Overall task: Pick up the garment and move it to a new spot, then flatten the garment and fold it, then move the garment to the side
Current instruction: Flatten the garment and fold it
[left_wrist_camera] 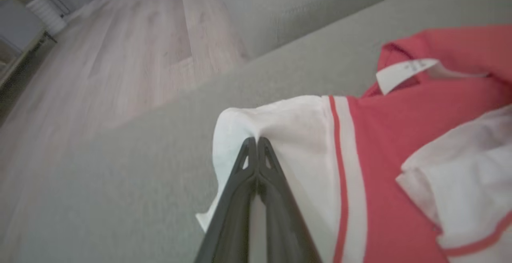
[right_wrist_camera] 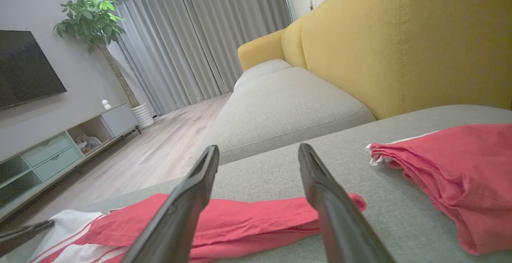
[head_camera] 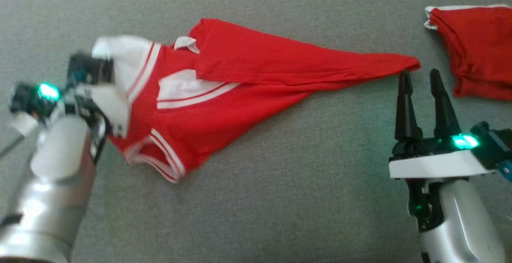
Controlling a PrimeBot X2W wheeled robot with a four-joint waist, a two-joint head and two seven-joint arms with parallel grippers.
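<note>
At one white edge of the garment (head_camera: pixel 248 55), left tool (left_wrist_camera: pixel 256 140) pinches.

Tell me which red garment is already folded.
The far-right garment, a compact stack; the striped garment lies stretched out, its white sleeve pinched by the left gripper.

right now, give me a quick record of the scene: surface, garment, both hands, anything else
surface: grey sofa seat
garment: red shirt with white trim, crumpled, tapering to a point toward the right hand
left hand: shut on the shirt's white edge
right hand: open, fingertips at the pointed end
other: second red garment, folded, far right
</note>
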